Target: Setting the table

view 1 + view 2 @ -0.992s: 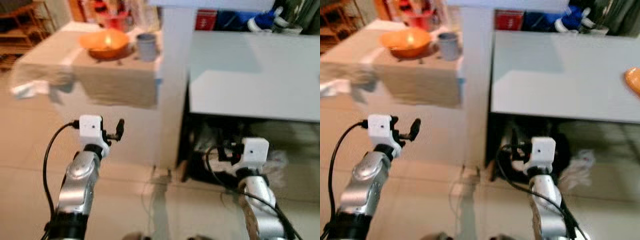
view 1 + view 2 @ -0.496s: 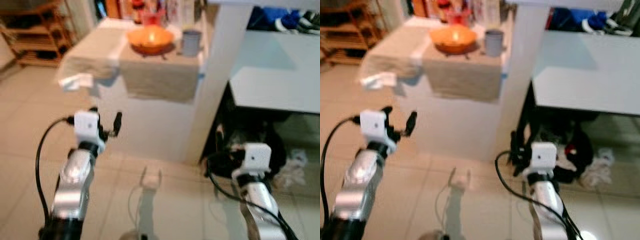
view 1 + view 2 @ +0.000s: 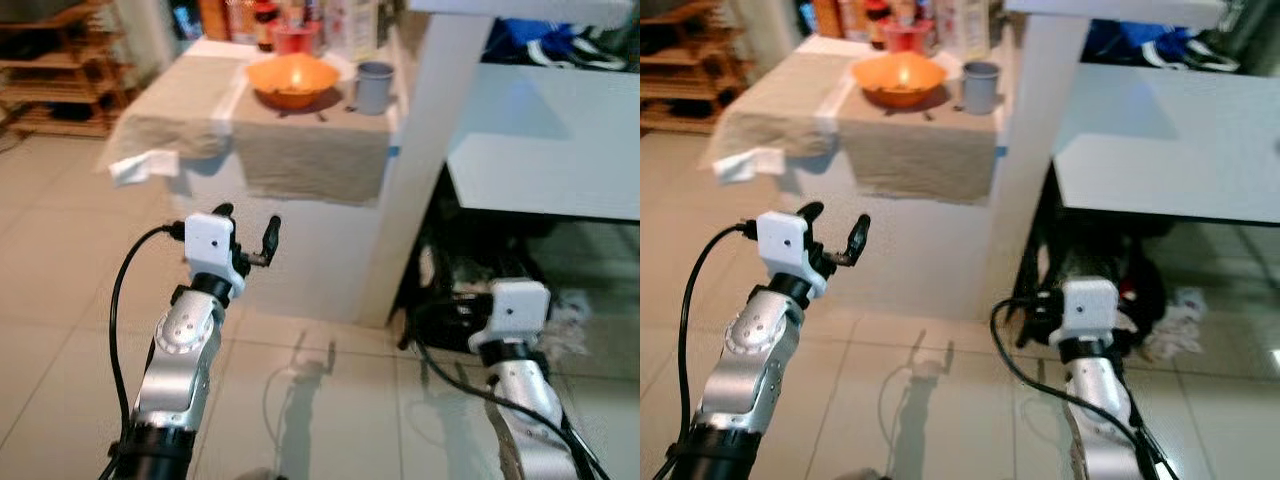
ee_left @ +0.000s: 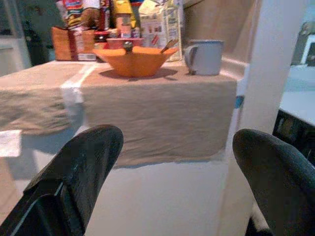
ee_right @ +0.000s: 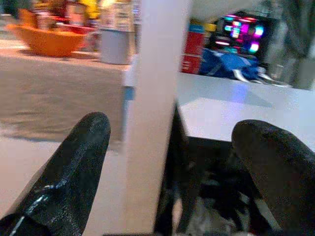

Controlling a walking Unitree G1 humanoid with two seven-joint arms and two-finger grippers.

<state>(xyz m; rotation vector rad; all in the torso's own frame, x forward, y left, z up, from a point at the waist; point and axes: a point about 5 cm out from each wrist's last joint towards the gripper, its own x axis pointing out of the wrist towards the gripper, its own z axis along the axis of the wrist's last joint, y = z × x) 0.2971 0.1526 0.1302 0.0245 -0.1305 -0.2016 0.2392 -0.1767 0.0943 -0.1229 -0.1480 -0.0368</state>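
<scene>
An orange bowl [image 3: 293,80] and a grey mug [image 3: 372,87] stand side by side on a counter draped with a tan cloth [image 3: 310,155]. Something like a utensil handle sticks up from the bowl [image 4: 134,60] beside the mug [image 4: 204,56]. My left gripper [image 3: 247,222] is raised in front of the counter, below its top, open and holding nothing. My right gripper [image 5: 172,162] is lower, open and holding nothing, and points at the white pillar [image 5: 152,98] beside the white table [image 3: 560,150].
Bottles and food packets [image 4: 147,24] crowd the counter behind the bowl. A wooden shelf [image 3: 50,70] stands at the far left. Dark clutter and cables [image 3: 470,285] lie under the white table. Blue and dark things [image 3: 550,45] are piled at its far edge. Tiled floor [image 3: 60,260] lies open on the left.
The camera has moved, and the counter with the bowl and mug now sits more to the right and clearer. My left gripper is a little higher. Both grippers stay open.
</scene>
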